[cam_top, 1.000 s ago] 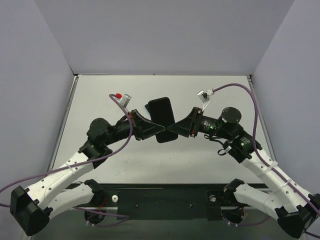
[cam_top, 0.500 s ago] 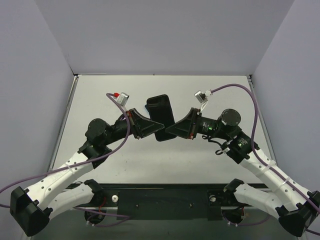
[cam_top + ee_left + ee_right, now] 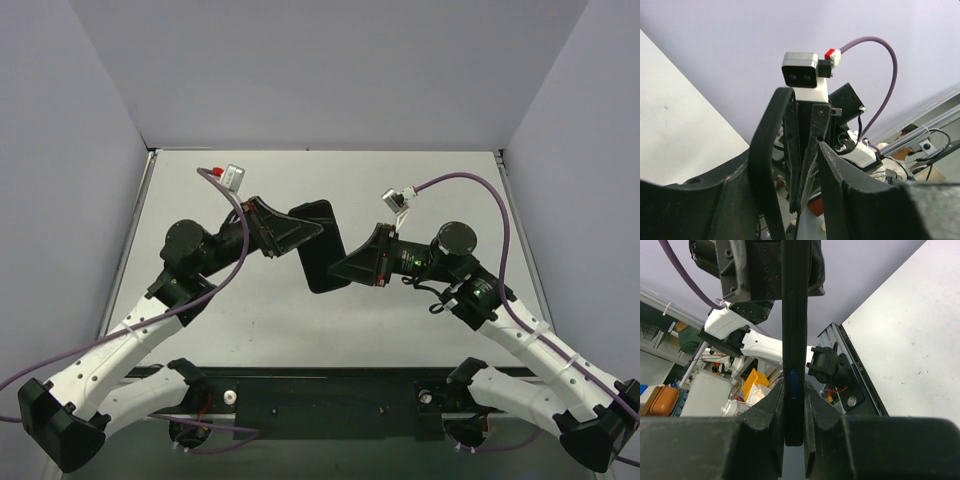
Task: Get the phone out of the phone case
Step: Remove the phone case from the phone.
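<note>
Right wrist: right gripper (image 3: 794,396) pinches the upright phone (image 3: 794,315); straight across, left gripper (image 3: 787,167) jaws stand apart around the phone case (image 3: 761,150).

1. The phone (image 3: 322,258) is a flat black slab held up off the desk (image 3: 450,200), near the desk's middle. Its long side runs roughly from far to near and is slightly tilted.
2. In the right wrist view the phone shows edge-on as a thin, upright dark strip with a small elongated side button low on that edge. The fingers of the right hand (image 3: 335,268) pinch its near end.
3. The phone case (image 3: 765,165) is also black. In the left wrist view its rim is a thin band bowing leftward, between the spread fingers of the left hand (image 3: 316,226).
4. From above, phone and case merge into one dark shape, so how far they have separated cannot be told.
</note>
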Robot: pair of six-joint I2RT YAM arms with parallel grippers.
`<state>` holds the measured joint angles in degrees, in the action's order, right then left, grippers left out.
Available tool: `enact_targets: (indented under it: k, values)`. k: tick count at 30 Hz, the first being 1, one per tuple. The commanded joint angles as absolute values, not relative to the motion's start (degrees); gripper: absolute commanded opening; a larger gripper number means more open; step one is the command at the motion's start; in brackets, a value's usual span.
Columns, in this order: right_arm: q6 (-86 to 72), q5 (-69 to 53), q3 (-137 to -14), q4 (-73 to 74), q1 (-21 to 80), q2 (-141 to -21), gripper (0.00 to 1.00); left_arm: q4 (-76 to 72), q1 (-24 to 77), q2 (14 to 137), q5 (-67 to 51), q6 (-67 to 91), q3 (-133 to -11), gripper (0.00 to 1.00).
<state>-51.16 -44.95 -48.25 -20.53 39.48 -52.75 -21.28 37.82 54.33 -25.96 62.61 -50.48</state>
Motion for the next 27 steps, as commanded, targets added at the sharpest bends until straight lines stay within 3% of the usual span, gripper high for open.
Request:
enact_targets:
  k: [1,4,5,7,8,11,22,27]
  values:
    - [-50.63,-46.58,-48.78,-24.52,40.08,-51.06,0.00,-24.34,36.83,56.07,-26.62,62.93,-54.67,0.44]
    - [-49.93,-46.67,-48.95,-24.35,40.95,-51.33,0.00,-24.87,36.56,57.83,-27.33,63.72,-55.55,0.27]
    - [-48.53,-46.67,-49.48,-23.65,41.22,-51.50,0.00,-25.83,36.21,58.09,-27.94,63.98,-55.55,0.11]
    - [-44.94,-46.23,-50.79,-16.83,41.22,-51.42,0.04,-27.24,35.16,59.15,-30.04,64.68,-55.90,0.00]
    - [-43.52,-45.10,-51.15,-14.61,40.96,-51.42,0.23,-27.42,34.72,59.67,-30.84,65.21,-55.90,0.00]
    - [-40.79,-45.96,-51.68,-10.90,40.52,-50.54,0.33,-29.17,31.04,60.38,-36.36,66.79,-55.81,0.00]
    - [-37.09,-52.29,-53.35,-10.72,40.78,-52.73,0.25,-41.04,26.37,62.93,-46.58,77.08,-54.32,0.00]
    - [-39.29,-53.17,-54.32,-14.76,40.87,-54.31,0.32,-40.87,26.37,62.40,-47.37,76.91,-54.58,0.00]
